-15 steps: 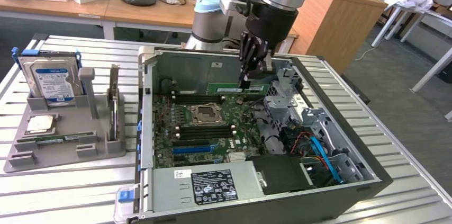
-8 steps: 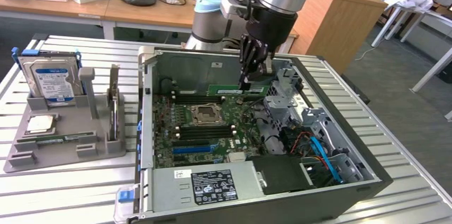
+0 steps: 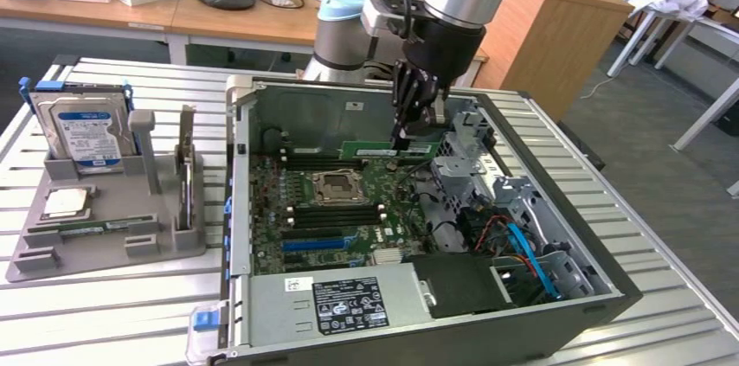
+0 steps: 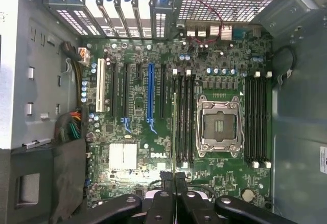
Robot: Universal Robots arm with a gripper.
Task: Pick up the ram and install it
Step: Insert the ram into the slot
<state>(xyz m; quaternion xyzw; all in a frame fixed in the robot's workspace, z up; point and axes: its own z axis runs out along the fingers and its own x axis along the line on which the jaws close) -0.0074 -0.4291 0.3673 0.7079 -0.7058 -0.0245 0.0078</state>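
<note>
Holding the ram [image 3: 387, 150] pinched in the closed gripper [image 3: 408, 132] above the memory slots [image 4: 185, 119]; liable to jam on a latch if tilted or offset.

Exterior view: raised, beside the tabletop [image 3: 116, 314], angled down across the open computer case [image 3: 324, 115] from moderate distance. Wrist view: just behind the hand [image 4: 175, 178], looking straight into that case, close. Shared: motherboard [image 3: 303, 221] and processor socket [image 3: 338, 184].

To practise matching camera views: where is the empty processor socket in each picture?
Exterior view: processor socket in the middle of the motherboard, near the ram held in the jaws.
Wrist view: socket between two banks of black memory slots.
Shared landmark: the blue expansion slot.
</note>
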